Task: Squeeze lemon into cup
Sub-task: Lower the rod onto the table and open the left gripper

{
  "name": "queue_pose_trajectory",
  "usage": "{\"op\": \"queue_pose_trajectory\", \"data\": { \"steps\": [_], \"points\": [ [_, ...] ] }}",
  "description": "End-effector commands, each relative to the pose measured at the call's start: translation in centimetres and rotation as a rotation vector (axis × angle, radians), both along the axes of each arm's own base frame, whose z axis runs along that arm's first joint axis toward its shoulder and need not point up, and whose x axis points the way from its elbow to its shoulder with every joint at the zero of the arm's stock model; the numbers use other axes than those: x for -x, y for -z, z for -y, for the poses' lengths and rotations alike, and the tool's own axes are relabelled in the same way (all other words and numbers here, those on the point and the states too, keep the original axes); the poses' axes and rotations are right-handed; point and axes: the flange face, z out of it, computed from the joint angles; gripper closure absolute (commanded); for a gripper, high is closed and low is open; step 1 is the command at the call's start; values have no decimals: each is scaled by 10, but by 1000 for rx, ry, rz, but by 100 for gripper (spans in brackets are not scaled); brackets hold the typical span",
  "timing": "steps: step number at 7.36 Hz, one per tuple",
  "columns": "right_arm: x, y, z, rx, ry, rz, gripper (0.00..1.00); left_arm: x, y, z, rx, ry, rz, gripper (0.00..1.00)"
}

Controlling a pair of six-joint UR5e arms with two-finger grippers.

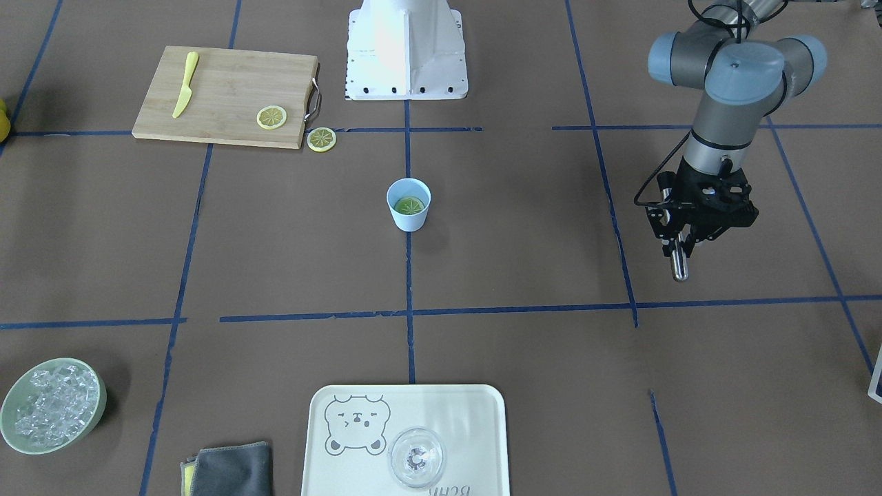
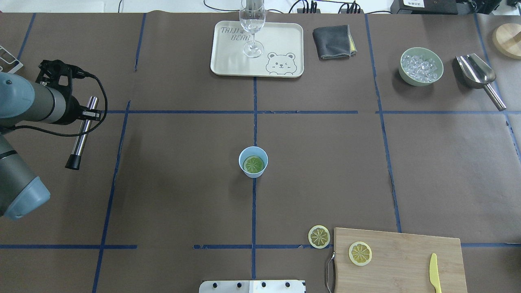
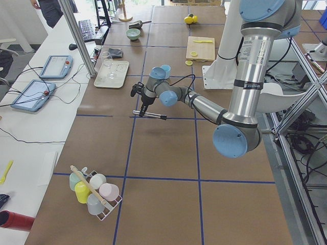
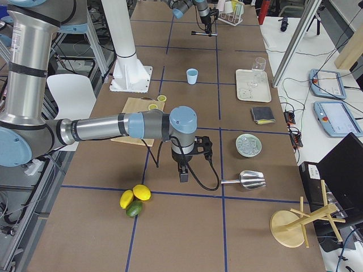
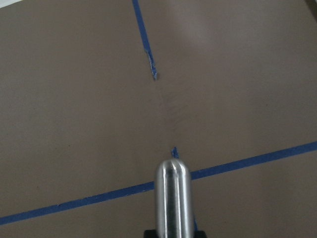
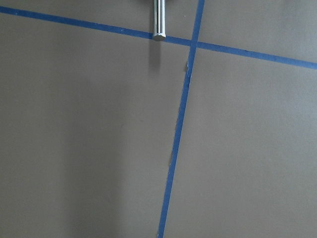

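Cup (image 2: pixel 253 152) stood upright at mid-desk (image 2: pixel 183 183), on the centre blue tape line, well apart from both arms. Lemon slice (image 2: pixel 253 164) lay flat at the bottom of the cup, face up, looking greenish in there. Second slice (image 2: pixel 360 253) lay flat on the cutting board (image 2: pixel 399 260) near its metal handle; third slice (image 2: pixel 319 236) lay on the desk just beside the board's corner, off the wood. Yellow knife (image 2: pixel 434 272) lay at the board's other end. Left claw (image 2: pixel 88 114) was clamped on a metal rod (image 2: pixel 81 138) with a black tip, held roughly level above the desk, well off toward the robot's left of the cup and not over it. Left wrist view showed only the rod's rounded end over bare paper and tape. Right claw (image 4: pixel 184 173) hung low over the desk beyond the board, near the metal scoop (image 4: pixel 249 179); it showed only in the side view, so open or closed could not be told. Tray (image 2: pixel 232 57) with a clear glass (image 2: pixel 252 24) standing on it sat at the desk's far edge, grey cloth (image 2: pixel 331 42) and bowl of ice (image 2: pixel 419 82) beside it toward the robot's right.
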Motion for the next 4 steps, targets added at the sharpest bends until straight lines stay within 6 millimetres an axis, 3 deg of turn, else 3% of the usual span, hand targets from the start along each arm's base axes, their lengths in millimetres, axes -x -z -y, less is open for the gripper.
{"op": "queue_pose_trajectory", "data": {
  "steps": [1, 4],
  "points": [
    [-1, 1, 0, -1, -4, -1, 0, -7, -16, -1, 90, 84, -24, 100],
    [-1, 0, 0, 0, -2, -2, 0, -33, -40, -12, 113, 38, 14, 100]
  ]
}}
